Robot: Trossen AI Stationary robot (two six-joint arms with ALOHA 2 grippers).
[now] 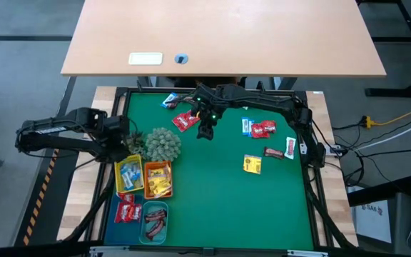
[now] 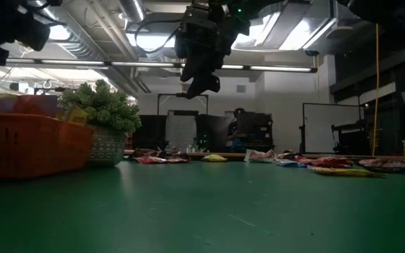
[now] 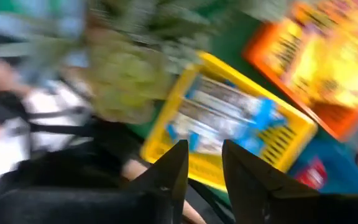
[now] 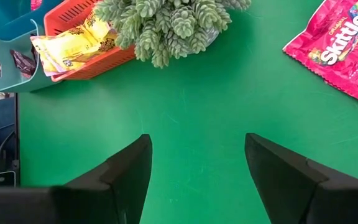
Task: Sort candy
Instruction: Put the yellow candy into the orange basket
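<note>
Candy lies loose on the green mat [image 1: 212,200]: a red packet [image 1: 185,121], blue-white wrappers [image 1: 170,100], a yellow square packet [image 1: 252,164] and a dark brown bar [image 1: 273,152]. More candy fills the yellow tray [image 1: 128,175], orange tray [image 1: 158,178], blue tray [image 1: 127,210] and teal tray [image 1: 154,221]. My left gripper [image 3: 204,168] hangs over the yellow tray [image 3: 284,143], pointing down, its fingers slightly apart with nothing between them. My right gripper [image 1: 205,132] hovers open above bare mat [image 4: 197,112], beside the red packet [image 4: 340,50].
A grey-green spiky plant ball [image 1: 163,143] stands between the trays and the loose candy, close to both grippers. A wooden desk [image 1: 220,36] lies beyond the far edge. The mat's near middle and right are bare.
</note>
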